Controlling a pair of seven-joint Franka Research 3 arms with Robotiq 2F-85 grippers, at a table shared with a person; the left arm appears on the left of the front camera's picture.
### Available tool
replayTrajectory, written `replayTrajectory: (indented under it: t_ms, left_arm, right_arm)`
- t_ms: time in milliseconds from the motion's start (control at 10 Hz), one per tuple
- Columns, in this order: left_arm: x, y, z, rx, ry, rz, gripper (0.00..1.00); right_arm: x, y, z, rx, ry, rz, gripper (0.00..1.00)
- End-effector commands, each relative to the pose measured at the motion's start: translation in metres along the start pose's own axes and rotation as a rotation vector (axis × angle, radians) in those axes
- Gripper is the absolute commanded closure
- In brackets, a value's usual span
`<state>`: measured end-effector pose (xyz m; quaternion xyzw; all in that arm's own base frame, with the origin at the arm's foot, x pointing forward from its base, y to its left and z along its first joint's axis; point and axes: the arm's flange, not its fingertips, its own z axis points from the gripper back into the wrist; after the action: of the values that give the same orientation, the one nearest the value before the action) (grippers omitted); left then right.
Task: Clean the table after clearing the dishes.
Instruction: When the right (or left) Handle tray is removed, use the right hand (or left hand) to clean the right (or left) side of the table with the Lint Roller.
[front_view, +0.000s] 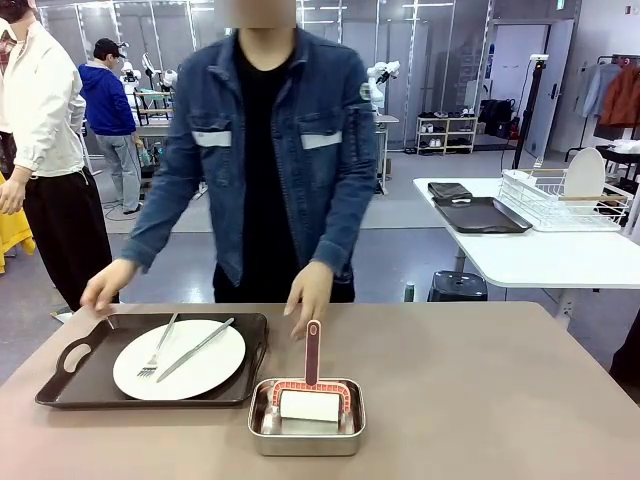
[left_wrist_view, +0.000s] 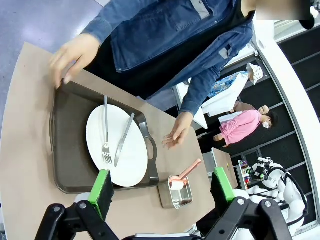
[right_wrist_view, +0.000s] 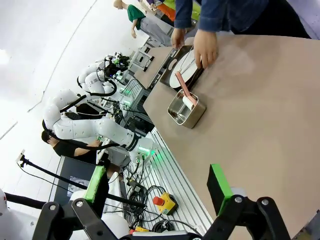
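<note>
Surface: matte brown-beige table (front_view: 500, 400), clearing seemingly unfinished.
Jaws: left gripper (left_wrist_view: 162, 185), right gripper (right_wrist_view: 157, 182) spread, empty.
Next: remove dark handled tray (front_view: 252, 350) bearing round white plate (front_view: 200, 372).

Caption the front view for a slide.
A person stands at a tray with plate, fork and knife, a steel pan beside it on the table.

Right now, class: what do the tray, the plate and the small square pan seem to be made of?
Tray: probably plastic, dark and matte, with moulded handle cut-outs. Plate: ceramic or melamine, white with a soft sheen; the look leaves it open. Pan: likely stainless steel, silvery, dully reflective walls.
</note>
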<state>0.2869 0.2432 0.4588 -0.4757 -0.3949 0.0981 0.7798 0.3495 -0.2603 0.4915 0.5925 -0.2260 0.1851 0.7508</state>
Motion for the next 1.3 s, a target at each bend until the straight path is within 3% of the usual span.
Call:
replayTrajectory:
  t_ms: [0,1100,1200]
  left_arm:
    - [0.001,0.000,0.003,-0.015,-0.002,-0.012,0.00]
    - [0.000,0.000,0.000,0.000,0.000,0.000,0.00]
    - [0.001,-0.001,-0.015,0.022,0.061,0.000,0.00]
  right_arm:
    - [-0.003,0.002,0.001,0.008,0.010,0.018,0.00]
    - [-0.003,0.002,0.001,0.008,0.010,0.018,0.00]
    - [-0.003,0.002,0.001,0.008,0.010,0.018,0.00]
